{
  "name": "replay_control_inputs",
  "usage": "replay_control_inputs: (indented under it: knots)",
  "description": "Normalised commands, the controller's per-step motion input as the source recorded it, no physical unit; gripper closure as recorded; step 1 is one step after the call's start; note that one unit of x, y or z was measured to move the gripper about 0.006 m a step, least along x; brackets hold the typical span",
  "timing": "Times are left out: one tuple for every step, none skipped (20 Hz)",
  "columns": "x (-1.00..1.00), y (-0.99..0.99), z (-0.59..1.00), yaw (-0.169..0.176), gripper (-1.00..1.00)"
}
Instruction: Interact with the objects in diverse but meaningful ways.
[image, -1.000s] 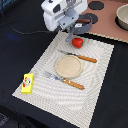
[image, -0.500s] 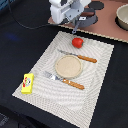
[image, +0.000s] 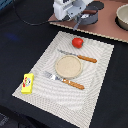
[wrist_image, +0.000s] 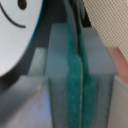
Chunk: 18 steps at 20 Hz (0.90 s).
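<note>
Here the gripper (image: 80, 21) hangs over the grey saucepan (image: 91, 18) at the far edge of the scene, on a pinkish board (image: 107, 27). In the wrist view its 2 green pads (wrist_image: 75, 85) grip the saucepan's thin grey edge between them. The tomato (image: 77, 42) sits on the striped placemat (image: 100, 75), just beyond the knife (image: 80, 56). The plate (image: 68, 66) lies between knife and fork (image: 64, 80). The yellow box (image: 27, 83) rests at the mat's corner on the exterior view's left.
</note>
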Motion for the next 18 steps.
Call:
replay_control_inputs:
  knots:
    - [0.71, 0.51, 0.29, -0.043, 1.0]
    - [0.71, 0.56, 0.3, -0.035, 1.0]
    - [0.7, 0.6, 0.31, -0.028, 1.0]
    - [0.69, 0.62, 0.32, -0.025, 1.0]
    - [0.69, 0.63, 0.32, -0.023, 1.0]
    - [0.67, 0.68, 0.3, -0.013, 1.0]
    - [0.62, 0.73, 0.27, -0.009, 1.0]
    - [0.61, 0.77, 0.25, 0.0, 1.0]
    - [0.59, 0.79, 0.23, 0.0, 1.0]
    - [0.57, 0.83, 0.21, 0.0, 1.0]
    - [0.56, 0.84, 0.21, 0.0, 1.0]
    - [0.55, 0.84, 0.21, 0.0, 1.0]
    - [0.54, 0.84, 0.19, 0.0, 1.0]
    - [0.54, 0.84, 0.19, 0.0, 1.0]
    - [0.53, 0.81, 0.17, 0.0, 1.0]
    - [0.53, 0.81, 0.15, 0.0, 1.0]
    - [0.55, 0.78, 0.15, 0.0, 1.0]
    - [0.55, 0.77, 0.15, 0.0, 1.0]
